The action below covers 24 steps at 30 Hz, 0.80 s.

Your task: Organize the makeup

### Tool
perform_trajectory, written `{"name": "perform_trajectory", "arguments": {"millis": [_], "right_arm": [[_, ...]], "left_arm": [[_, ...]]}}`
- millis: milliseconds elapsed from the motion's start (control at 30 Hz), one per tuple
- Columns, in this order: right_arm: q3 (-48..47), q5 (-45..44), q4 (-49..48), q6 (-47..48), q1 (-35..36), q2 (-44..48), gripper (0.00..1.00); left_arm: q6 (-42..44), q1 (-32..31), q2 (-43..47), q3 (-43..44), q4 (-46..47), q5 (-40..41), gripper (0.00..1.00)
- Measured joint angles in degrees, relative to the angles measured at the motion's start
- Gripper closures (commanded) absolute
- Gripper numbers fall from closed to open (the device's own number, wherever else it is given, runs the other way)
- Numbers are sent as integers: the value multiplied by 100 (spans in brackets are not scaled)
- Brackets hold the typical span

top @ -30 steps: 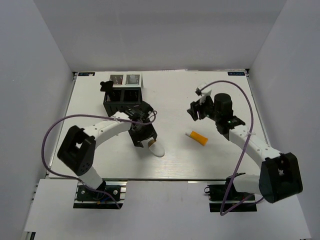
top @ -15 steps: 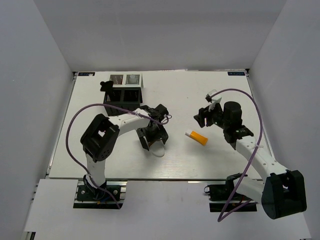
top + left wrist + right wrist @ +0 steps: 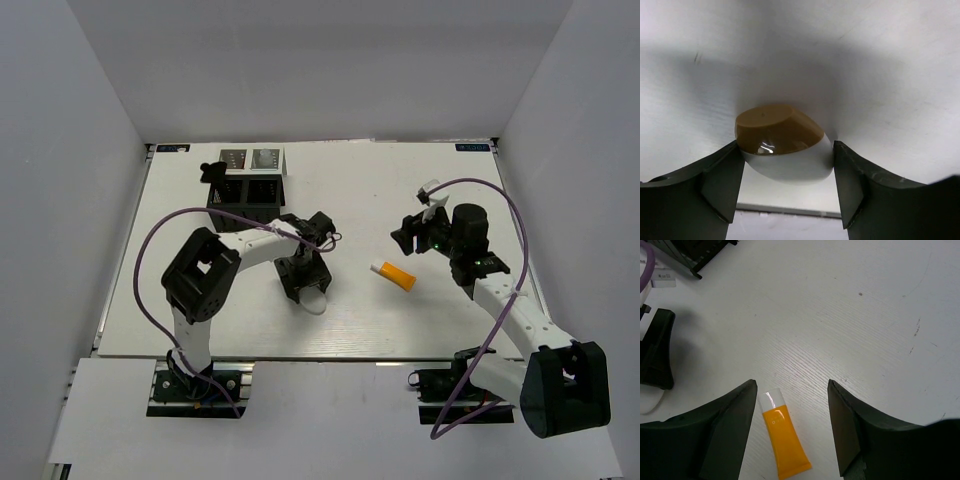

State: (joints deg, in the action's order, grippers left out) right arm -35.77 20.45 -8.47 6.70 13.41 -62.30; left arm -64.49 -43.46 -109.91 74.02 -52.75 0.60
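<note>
Little has shifted; left jaws pinch brown-capped white bottle on white table (image 3: 350,190), right jaws gape over tube (image 3: 784,442), grey walls (image 3: 300,70) around.

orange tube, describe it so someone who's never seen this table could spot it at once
On the white table, look right of centre, close by the open right gripper, on its near side. The orange tube lies flat there. It is the only orange thing, with a white cap, unlike the white, brown-capped bottle to its left.
</note>
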Motion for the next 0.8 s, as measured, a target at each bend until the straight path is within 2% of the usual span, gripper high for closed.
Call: {"name": "perform_trajectory", "arguments": {"millis": [33,67,233,367,500,600,800], "right_arm": [[0,20,0,-9,-20,0,36],[0,39,-2,-13,-31,0,36],[0,96,-2,-15,-98,0,37],[0,144,-2,-11,-127,0,37],[0,210,-2,-11,-140,0,38],[0,245,-2,-11,-140,-2,38],[0,267,-2,-9,-142,-2,38]], "left_arm": [[66,-17,0,44,35,83,79],[160,-22,-2,116,72,149,85],[997,7,326,468,634,461,100],[1849,118,1069,741,940,1165,100],[2559,407,1447,1432,1209,2142,100],[2953,697,1451,1773,1449,2975,100],[3521,1167,1091,1801,1923,4393,100]]}}
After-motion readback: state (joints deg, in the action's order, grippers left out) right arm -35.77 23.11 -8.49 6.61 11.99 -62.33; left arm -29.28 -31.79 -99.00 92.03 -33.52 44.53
